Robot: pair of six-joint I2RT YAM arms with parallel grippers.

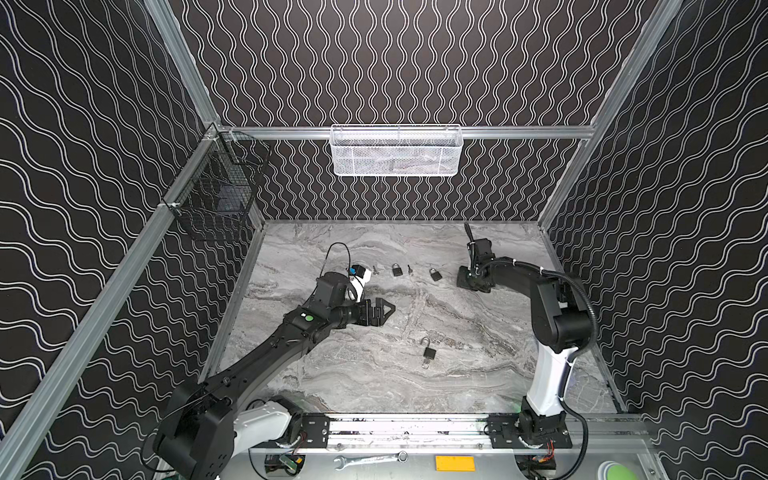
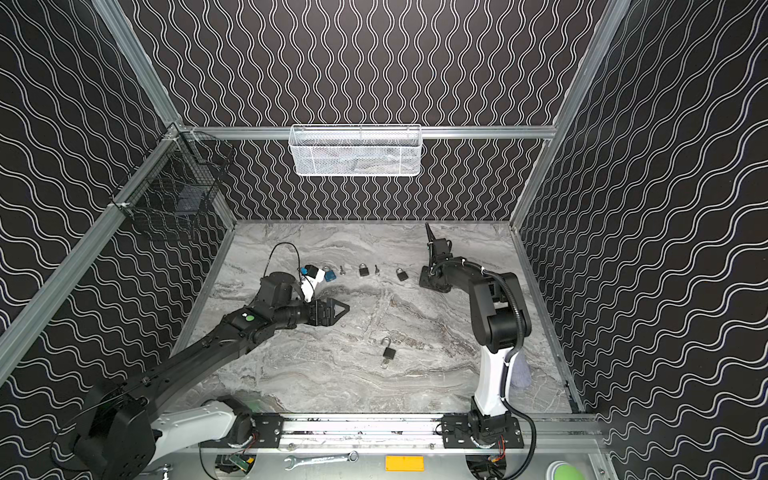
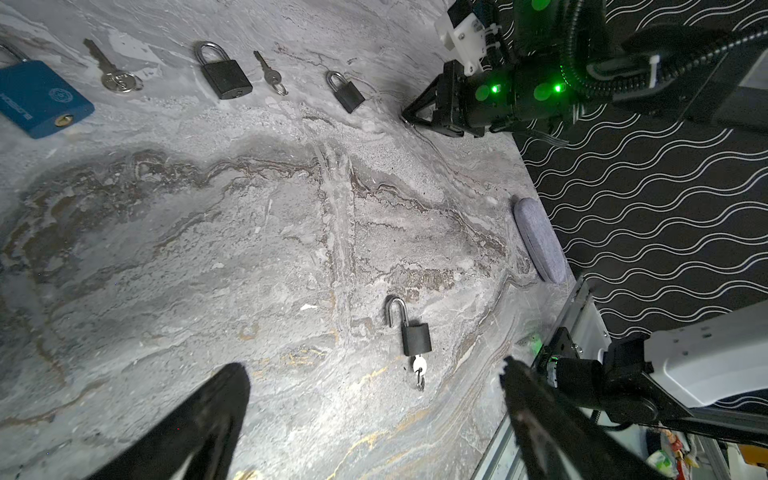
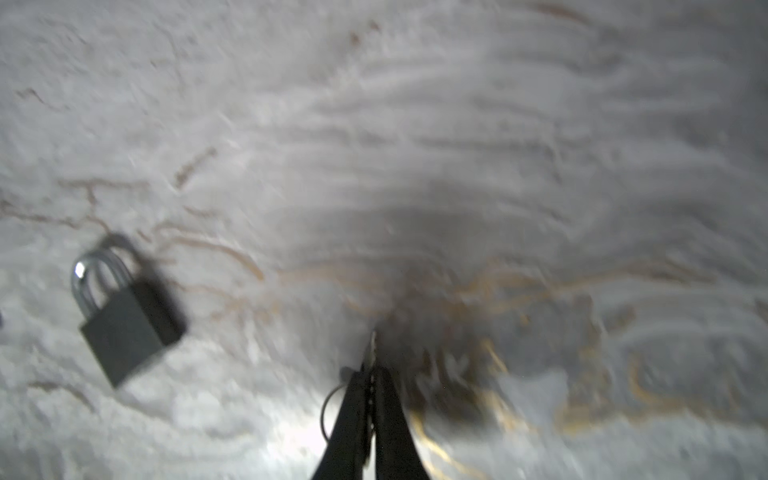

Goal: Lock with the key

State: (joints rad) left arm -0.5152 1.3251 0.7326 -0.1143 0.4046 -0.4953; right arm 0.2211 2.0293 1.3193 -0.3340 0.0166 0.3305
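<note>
The right end effector [image 4: 371, 368] grips a small key [image 4: 373, 341] at the worktop [image 4: 498, 124] beside a black padlock [image 4: 124, 328], the left end effector [image 3: 372, 365] gapes open, and inserting and turning look undone.

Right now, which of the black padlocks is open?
The lone black padlock nearer the robot's bases, shackle swung out, key in its base. The far-row black padlocks are shut.
</note>
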